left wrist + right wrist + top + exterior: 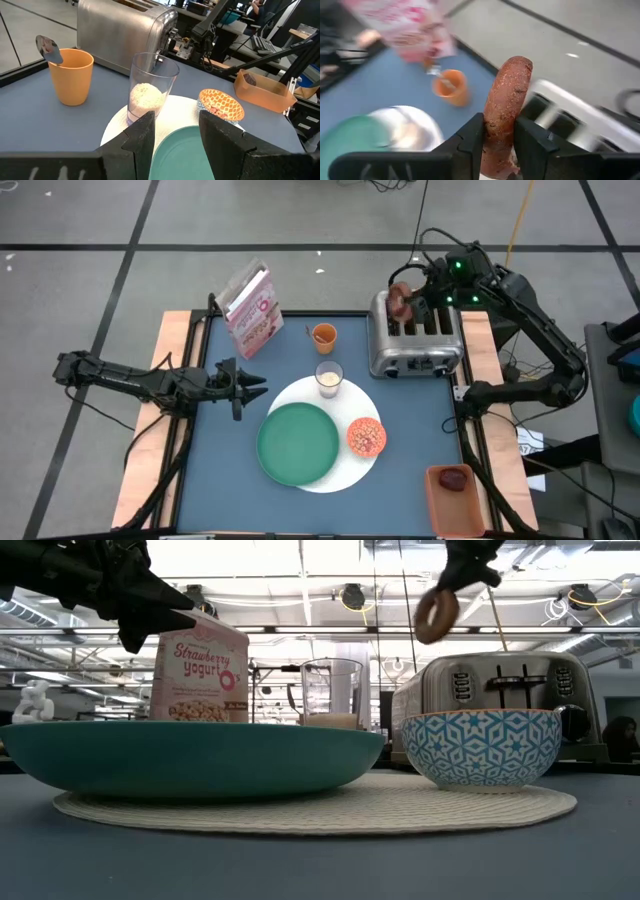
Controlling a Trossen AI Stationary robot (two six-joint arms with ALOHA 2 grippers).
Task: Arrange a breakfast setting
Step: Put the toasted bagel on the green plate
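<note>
A brown bagel (506, 100) hangs above the silver toaster (415, 335) at the table's far right, with my right gripper (498, 145) shut on it. The green plate (298, 443) lies on the white disc (345, 395), with the small orange bowl (366, 436) beside it. The milk glass (329, 378) stands at the disc's far edge. Beyond it is the orange cup (72, 75) with the metal spoon (48, 47) in it. The pink cereal box (252, 310) stands at the far left. My left gripper (175, 135) hovers open at the table's left, pointing at the glass. My right gripper pinches the bagel's two flat faces (492, 131) between its two fingers, at one side of the ring. The fingers slant down from the table's far right. The bagel stands on edge below the fingers (436, 615), clear of the toaster's top.
An orange tray (455, 495) at the near right corner holds the dark-red fruit (454, 479). The toaster's slots (425, 320) lie under the bagel. Bare blue table lies between the cup and the toaster and near the left edge.
</note>
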